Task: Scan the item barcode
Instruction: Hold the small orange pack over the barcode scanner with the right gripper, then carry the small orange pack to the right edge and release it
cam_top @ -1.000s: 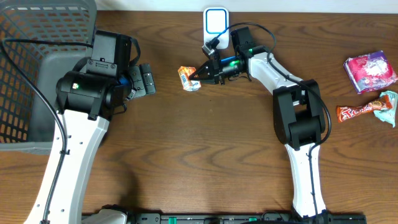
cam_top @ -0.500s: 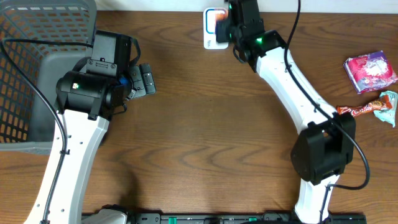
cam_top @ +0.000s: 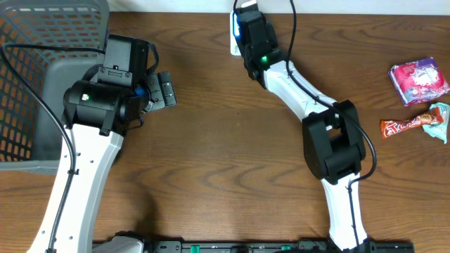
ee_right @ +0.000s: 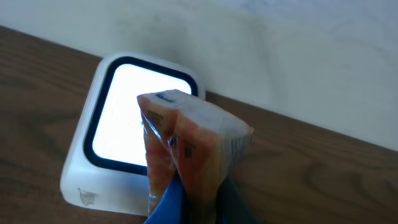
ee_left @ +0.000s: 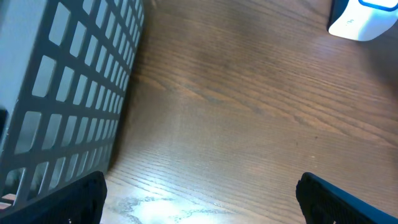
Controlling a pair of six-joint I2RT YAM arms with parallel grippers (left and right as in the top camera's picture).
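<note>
Scanner (ee_right: 87, 168): white body, dark-rimmed window lit bright; sits at the far edge of the table (cam_top: 211, 154), against the wall.
Packet (ee_right: 186, 155): orange and white wrapper, held over the scanner, across the right part of its window. It looks clear of the window, though the wrist view does not settle contact. Printed lines show on its right face; too blurred to read.
Right gripper (ee_right: 198, 202): clamped on the packet's lower end, directly over the scanner. From overhead the arm hides the packet and most of the scanner.
Left gripper (ee_left: 205, 208): fingers spread wide, nothing between them, over bare wood well left of the scanner.
Basket (cam_top: 42, 49): grey mesh, far left of the scanner, just beside the left gripper.
Other goods: pink pack (cam_top: 419, 79) and orange bar (cam_top: 402, 127), well right of the scanner.
</note>
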